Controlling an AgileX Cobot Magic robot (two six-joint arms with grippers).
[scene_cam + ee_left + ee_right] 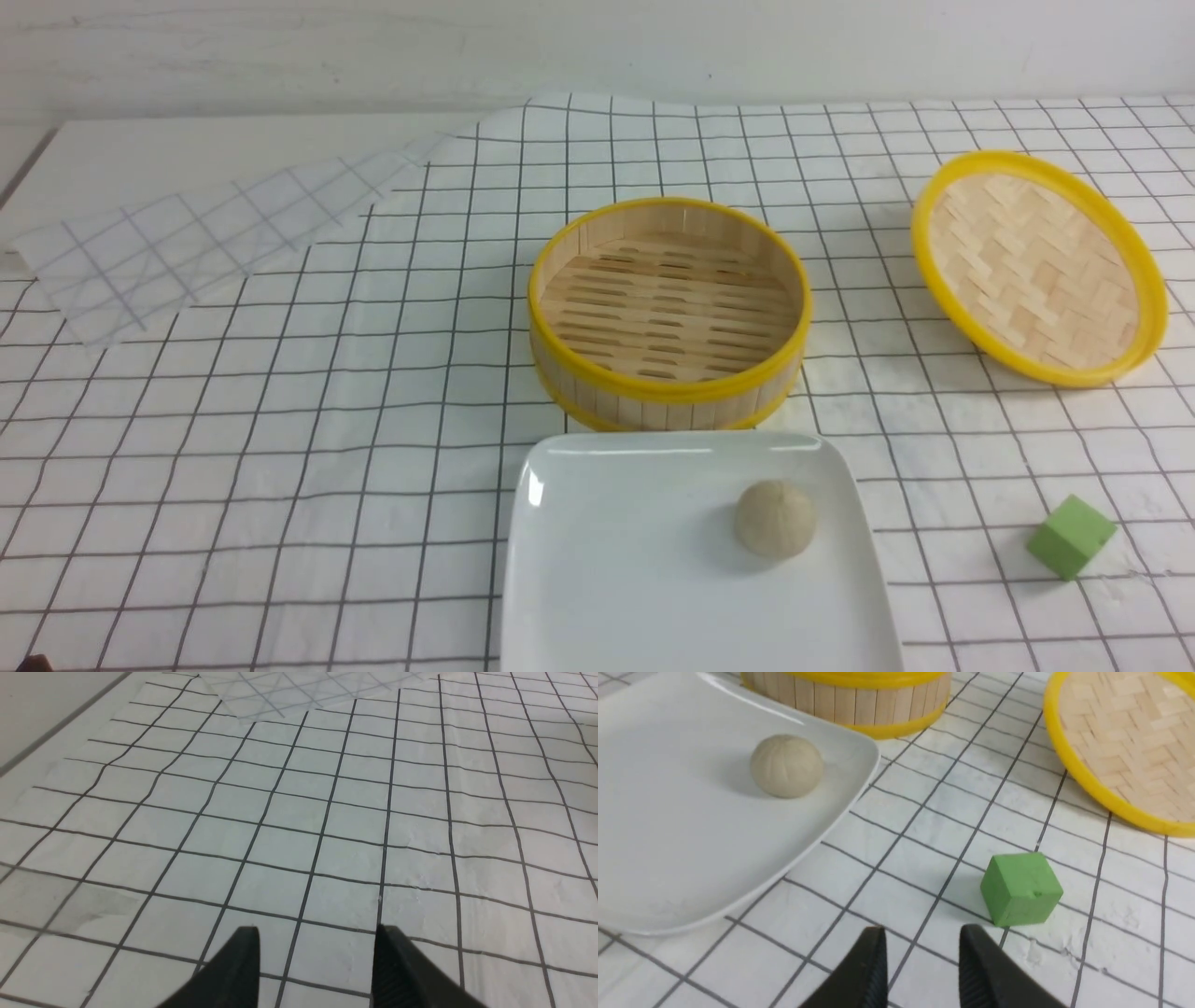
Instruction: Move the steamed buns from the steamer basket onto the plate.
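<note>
One beige steamed bun [775, 519] [787, 766] rests on the white square plate [616, 569] [668, 849], toward its right side. Just behind the plate stands the steamer basket [668, 313] [850, 700], with only its bare slatted floor showing. Neither gripper appears in the front view. My right gripper [922, 935] hovers over the checked cloth between the plate's corner and the green cube, jaws apart with nothing between them. Over bare cloth, my left gripper [317, 935] also stands open, holding nothing.
A green cube [1071, 537] [1021, 889] lies on the cloth right of the plate. The shallow woven lid [1038, 268] [1125, 746] leans at the back right. A checked cloth [280, 420] covers the table, its far-left corner folded over.
</note>
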